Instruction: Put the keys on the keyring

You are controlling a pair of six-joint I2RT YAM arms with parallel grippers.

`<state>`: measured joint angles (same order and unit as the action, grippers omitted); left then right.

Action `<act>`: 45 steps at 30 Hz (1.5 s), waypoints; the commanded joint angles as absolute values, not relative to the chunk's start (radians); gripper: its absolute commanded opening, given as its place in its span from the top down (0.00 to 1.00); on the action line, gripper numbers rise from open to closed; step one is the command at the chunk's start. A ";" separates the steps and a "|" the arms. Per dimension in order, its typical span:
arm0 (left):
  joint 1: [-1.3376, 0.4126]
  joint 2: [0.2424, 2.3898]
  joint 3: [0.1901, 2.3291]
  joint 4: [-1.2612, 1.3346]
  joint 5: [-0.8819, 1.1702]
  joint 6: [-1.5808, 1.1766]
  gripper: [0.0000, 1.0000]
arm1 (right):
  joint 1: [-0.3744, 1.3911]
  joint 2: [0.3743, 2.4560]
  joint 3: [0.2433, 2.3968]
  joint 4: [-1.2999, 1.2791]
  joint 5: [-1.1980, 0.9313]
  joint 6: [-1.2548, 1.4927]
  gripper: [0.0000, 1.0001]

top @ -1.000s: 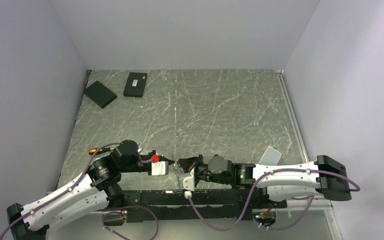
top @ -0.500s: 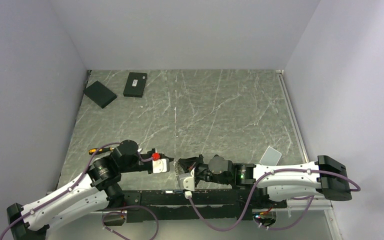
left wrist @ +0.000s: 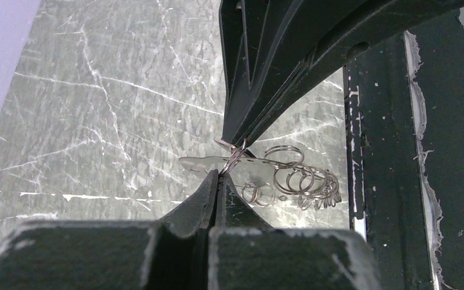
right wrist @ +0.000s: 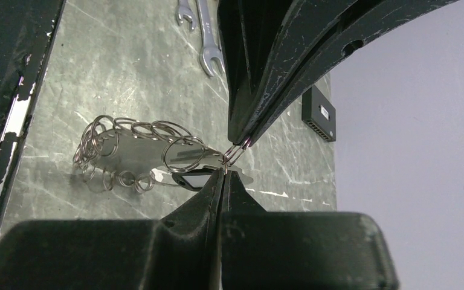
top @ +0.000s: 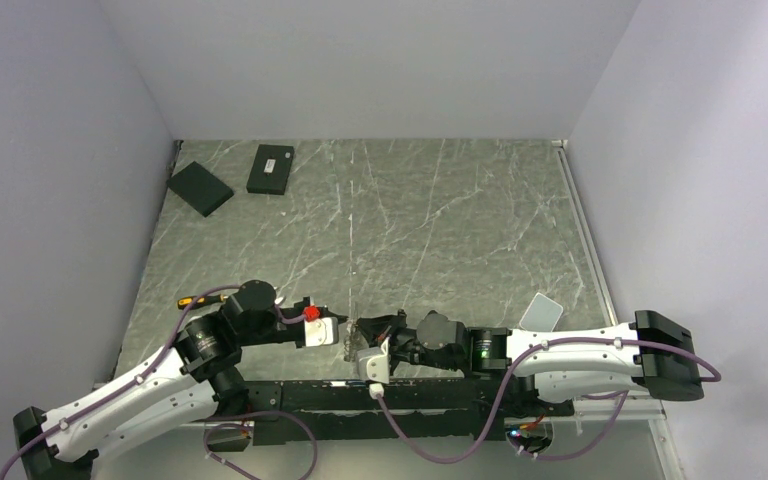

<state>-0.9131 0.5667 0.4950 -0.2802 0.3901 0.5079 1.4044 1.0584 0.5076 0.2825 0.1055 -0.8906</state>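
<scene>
Left fingers [left wrist: 260,78] and right fingers [right wrist: 266,78] are both clamping closed on the keyring [left wrist: 302,181], steadying it between their tips for threading.

Left end effector [top: 344,323] nearer keyring [left wrist: 234,156]

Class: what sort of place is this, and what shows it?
Probably a robot lab test cell: plain walls box in a marbled table, the left arm and right arm are bolted at its near edge, and wrenches lie on it.
</scene>
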 commanded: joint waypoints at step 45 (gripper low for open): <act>-0.912 0.607 0.508 -0.248 0.360 0.466 1.00 | 1.422 1.056 0.537 0.328 0.152 -0.899 1.00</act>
<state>-0.9131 0.5961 0.4950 -0.2749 0.3466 0.4805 1.4147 1.0584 0.5076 0.2825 0.1337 -0.8917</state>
